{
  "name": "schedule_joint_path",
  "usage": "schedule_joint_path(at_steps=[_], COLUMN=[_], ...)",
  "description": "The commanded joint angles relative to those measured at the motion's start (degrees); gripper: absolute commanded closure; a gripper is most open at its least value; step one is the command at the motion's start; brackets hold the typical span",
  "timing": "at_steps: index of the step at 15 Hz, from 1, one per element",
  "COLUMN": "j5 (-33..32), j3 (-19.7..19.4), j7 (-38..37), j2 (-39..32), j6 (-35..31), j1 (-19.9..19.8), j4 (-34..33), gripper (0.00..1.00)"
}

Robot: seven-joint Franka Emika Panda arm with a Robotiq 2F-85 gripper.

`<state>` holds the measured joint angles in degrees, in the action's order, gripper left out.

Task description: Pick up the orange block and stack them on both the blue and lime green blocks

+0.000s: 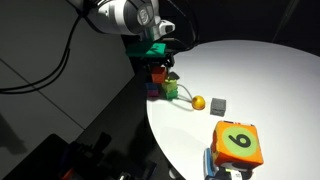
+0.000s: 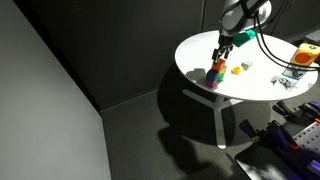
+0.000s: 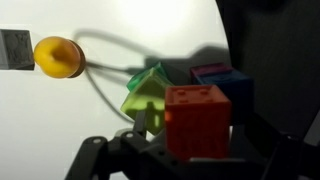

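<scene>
Orange block sits right at the block cluster near the counter edge. In the wrist view it overlaps the lime green block on one side and the blue block on the other. Pincer hangs directly above that cluster; dark fingers flank the orange block, but they're apart, not clamped on it.

Step, prob.: setting it down across both blocks. Next move is lifting the open pincer away.

Further out: yellow ball, grey piece, big numbered cube. No containers in view, so no contents to report.
</scene>
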<state>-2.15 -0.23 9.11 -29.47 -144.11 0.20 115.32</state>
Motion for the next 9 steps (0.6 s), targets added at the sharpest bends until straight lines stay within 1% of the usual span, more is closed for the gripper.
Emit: schedule_joint_path(at_steps=[1,9], j5=[-0.4,-0.3], j3=[0.6,0.6], j7=[0.1,-0.1], j2=[2.7,7.5], j6=[0.6,0.5], j1=[-0.8,-0.7], j4=[1.4,5.1], gripper=[0.00,0.00])
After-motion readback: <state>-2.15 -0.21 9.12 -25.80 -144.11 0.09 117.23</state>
